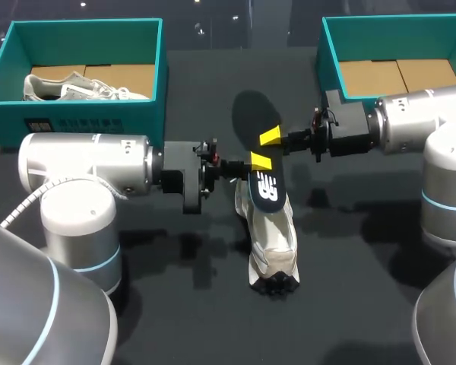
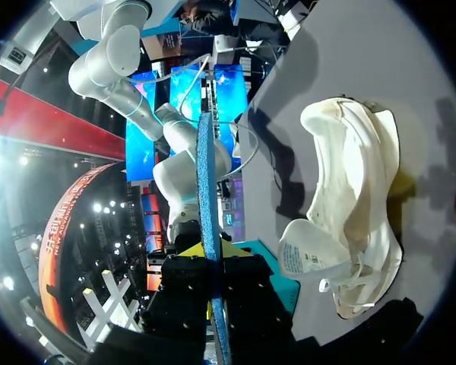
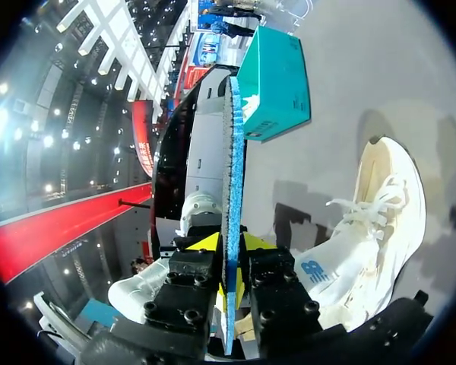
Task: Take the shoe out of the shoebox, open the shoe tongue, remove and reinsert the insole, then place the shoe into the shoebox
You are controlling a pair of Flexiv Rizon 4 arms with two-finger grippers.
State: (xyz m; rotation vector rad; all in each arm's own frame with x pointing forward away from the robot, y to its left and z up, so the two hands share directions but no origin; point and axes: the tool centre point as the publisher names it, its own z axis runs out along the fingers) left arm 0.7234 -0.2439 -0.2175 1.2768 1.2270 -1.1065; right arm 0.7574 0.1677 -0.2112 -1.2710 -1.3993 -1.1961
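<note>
Left gripper (image 1: 260, 162) and right gripper (image 1: 270, 137) each clamped on dark insole (image 1: 267, 186) at frame center, over white sneaker (image 1: 273, 239); teal shoebox (image 1: 160, 68) upper left, second shoebox (image 1: 330, 55) upper right.

Left gripper (image 2: 213, 262): dark fingers pressed against the insole (image 2: 207, 190) from both sides.
Insole: blue, seen edge-on, rising out of the gripper.
Shoe (image 2: 357, 205): white, on the grey table (image 2: 380, 61) beside the gripper, tongue folded outward, laces loose.
</note>
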